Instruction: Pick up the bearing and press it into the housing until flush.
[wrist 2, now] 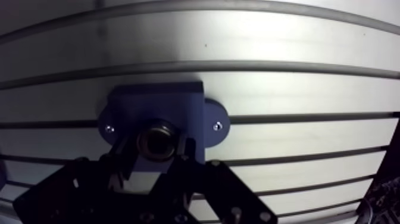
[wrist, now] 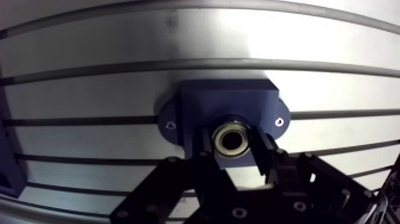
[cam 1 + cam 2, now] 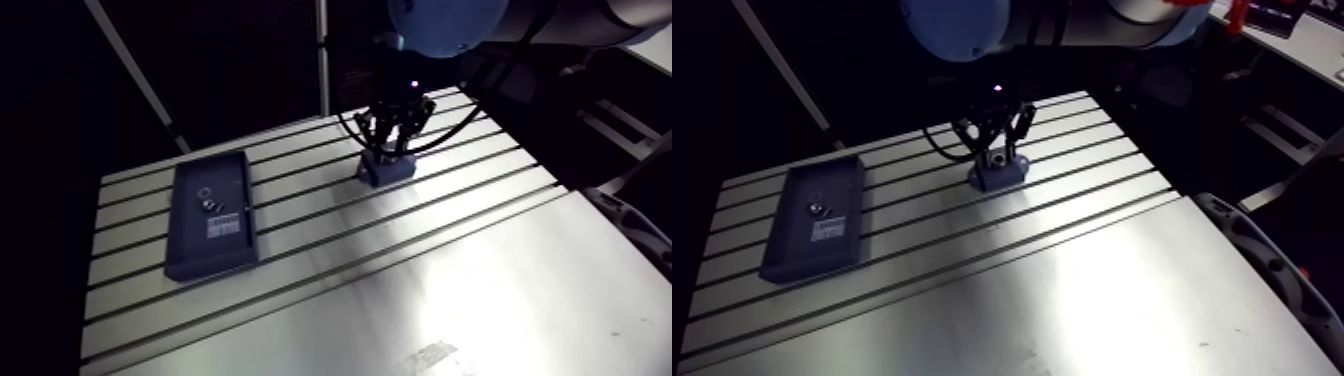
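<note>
Bearing point(image 2: 232, 140): sits in the bore on top of the housing point(image 2: 229, 104), metal ring with its open centre facing up. You cannot tell from the wrist view whether it is flush.

Gripper point(image 2: 233, 145): clenched on the bearing. You see its two black fingers point(image 2: 265, 158) standing close against opposite sides of the ring, directly over the housing.

Housing: dark blue block with a rounded flange on each side and a small screw point(image 2: 278, 121) in each flange. It rests flat on the table point(image 3: 400, 280), across one of the slots. In the arm view you find it near the table's far edge, toward the far right corner, with the wrist coming straight down onto it.

Tray point(image 3: 212, 270): dark, rectangular, lying flat toward the table's left edge, well apart from the housing. Inside it you can make out a small ring point(image 3: 204, 192), another small part point(image 3: 212, 207) just beside that, and a pale label point(image 3: 222, 227). Details of these are too small to tell.
</note>
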{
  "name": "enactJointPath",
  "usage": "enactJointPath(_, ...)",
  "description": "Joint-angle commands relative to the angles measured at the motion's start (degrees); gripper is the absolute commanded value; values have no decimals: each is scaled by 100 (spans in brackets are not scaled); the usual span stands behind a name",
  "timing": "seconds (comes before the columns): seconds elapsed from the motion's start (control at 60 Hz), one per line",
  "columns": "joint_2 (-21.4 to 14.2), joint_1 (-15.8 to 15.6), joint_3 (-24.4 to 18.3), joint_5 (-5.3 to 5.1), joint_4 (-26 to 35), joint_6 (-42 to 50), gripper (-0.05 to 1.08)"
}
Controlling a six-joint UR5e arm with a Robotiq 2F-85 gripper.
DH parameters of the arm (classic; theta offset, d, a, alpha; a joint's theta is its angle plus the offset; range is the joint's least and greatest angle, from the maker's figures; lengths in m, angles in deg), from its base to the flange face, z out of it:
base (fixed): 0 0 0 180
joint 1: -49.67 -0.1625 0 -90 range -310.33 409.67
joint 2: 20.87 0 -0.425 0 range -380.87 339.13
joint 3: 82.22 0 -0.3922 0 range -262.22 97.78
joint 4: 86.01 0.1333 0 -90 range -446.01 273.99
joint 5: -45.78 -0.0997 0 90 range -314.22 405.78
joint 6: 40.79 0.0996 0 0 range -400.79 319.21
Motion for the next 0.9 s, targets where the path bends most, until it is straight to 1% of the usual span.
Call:
enactJointPath(0.017, -4, 0, 2, 0, 2, -8, 69)
enactJointPath(0.15, -4, 0, 12, 0, 2, -8, 69)
enactJointPath(0.2, -11, 0, 44, 0, -6, 0, 67)
enactJointPath(0.217, -12, 0, 47, 0, 0, -7, 62)
enactJointPath(0.233, -12, 0, 47, 0, 0, -7, 62)
enactJointPath(0.25, -13, -8, 47, 0, 1, -8, 59)
enactJointPath(0.3, -13, -1, 47, 0, 2, -8, 58)
enactJointPath(0.317, -13, 0, 47, -8, 9, -8, 55)
enactJointPath(0.333, -13, 0, 47, -8, 9, -8, 55)
enactJointPath(0.35, -13, 0, 55, -9, 10, -8, 44)
enactJointPath(0.367, -13, 0, 55, -9, 10, -8, 44)
enactJointPath(0.4, -21, -8, 56, -9, 18, -8, 2)
enactJointPath(0.467, -37, 0, 56, -8, 13, -8, 0)
enactJointPath(0.7, -90, 9, 31, -9, 2, 0, 0)
enactJointPath(0.9, -237, 9, -4, -9, 10, -8, 0)
